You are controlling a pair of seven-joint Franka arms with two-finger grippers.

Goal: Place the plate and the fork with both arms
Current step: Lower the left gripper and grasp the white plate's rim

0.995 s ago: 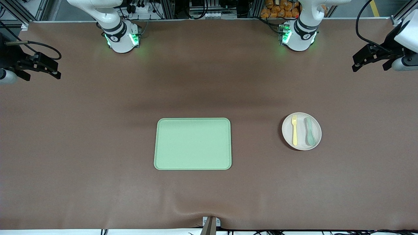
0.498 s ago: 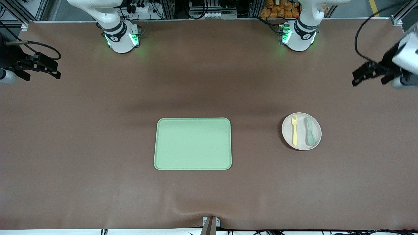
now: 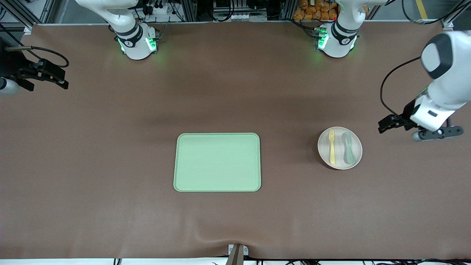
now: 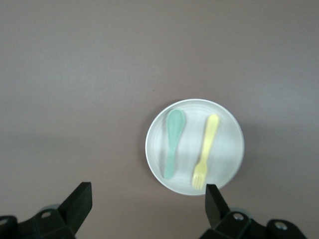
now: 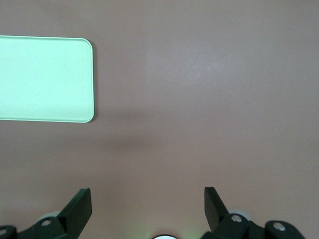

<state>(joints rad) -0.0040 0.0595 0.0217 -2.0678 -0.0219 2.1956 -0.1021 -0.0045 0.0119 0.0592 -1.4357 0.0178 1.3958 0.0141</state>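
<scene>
We read no legible writing anywhere. The plate (image 3: pixel 340 148) sits toward the left arm's end of the table, carrying the fork (image 3: pixel 332 147) and a grey-green spoon (image 3: pixel 349 148); the light green tray (image 3: pixel 217 162) lies mid-table. Our left gripper (image 3: pixel 385 126) hovers beside the plate, fingers wide, empty. The right gripper (image 3: pixel 59 79) waits wide; its wrist view shows the tray corner (image 5: pixel 47 79)
</scene>
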